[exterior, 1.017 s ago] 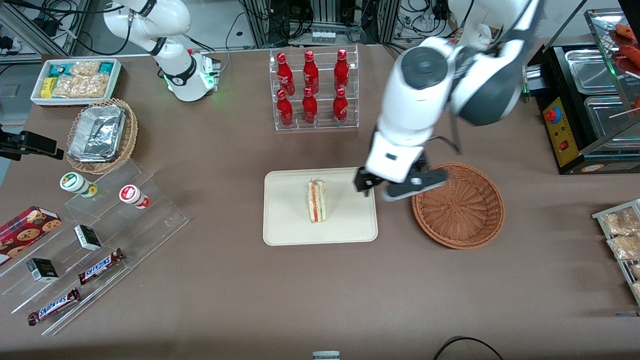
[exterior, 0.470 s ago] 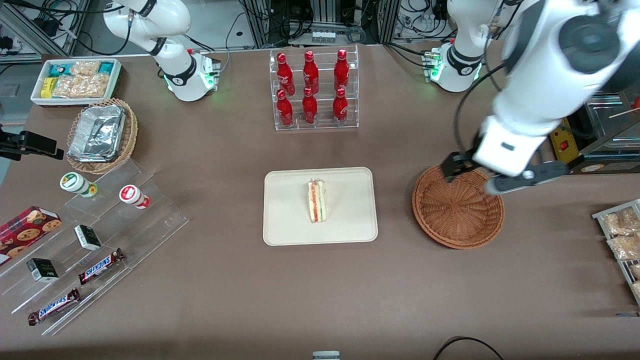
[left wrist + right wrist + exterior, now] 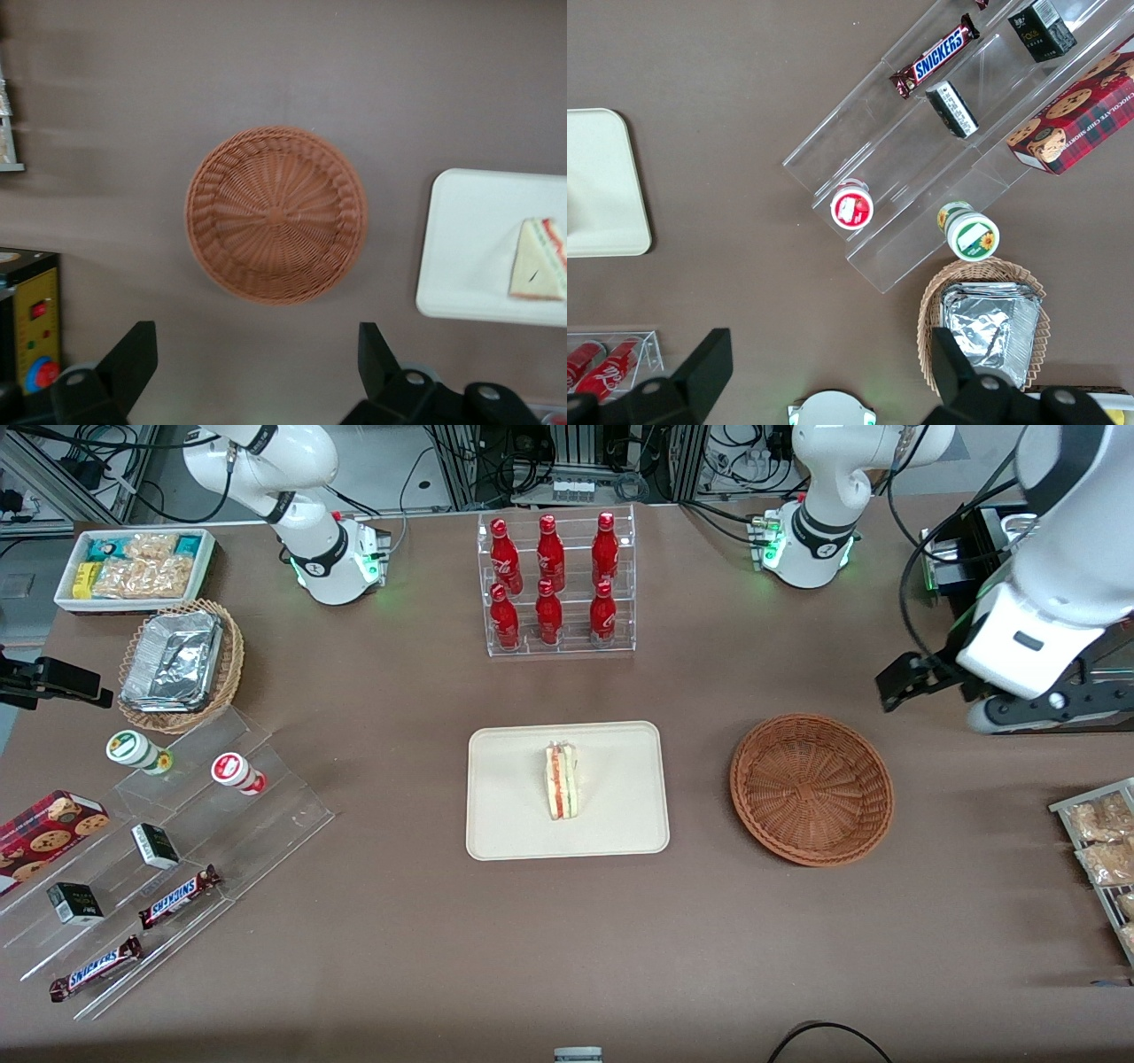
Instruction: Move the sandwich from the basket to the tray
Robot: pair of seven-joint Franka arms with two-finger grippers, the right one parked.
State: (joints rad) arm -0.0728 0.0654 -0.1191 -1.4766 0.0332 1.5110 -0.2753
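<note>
Sandwich (image 3: pixel 561 781) lies on tray (image 3: pixel 505 841), long axis front-to-back; gripper (image 3: pixel 257 367), jaws spread and empty, hangs high past basket (image 3: pixel 811 788), toward working arm's end.

gripper (image 3: pixel 904 680) now off the basket (image 3: pixel 811 788), moved from beside the tray (image 3: pixel 567 841) toward the working arm's end of the table, fingers apart

A brown table (image 3: pixel 425 921) carries everything. Near its middle lies the cream tray (image 3: pixel 611 797), with the round woven basket (image 3: pixel 811 788) just beside it toward the working arm's end. Farther from the front camera stands a clear rack of red bottles (image 3: pixel 556 584). Toward the parked arm's end sit clear stepped shelves (image 3: pixel 177 859), a tan wicker basket of foil containers (image 3: pixel 182 666) and a white snack bin (image 3: pixel 135 567). The gripper (image 3: pixel 895 682) hangs with fingers spread above the table, toward the working arm's end from the woven basket.
</note>
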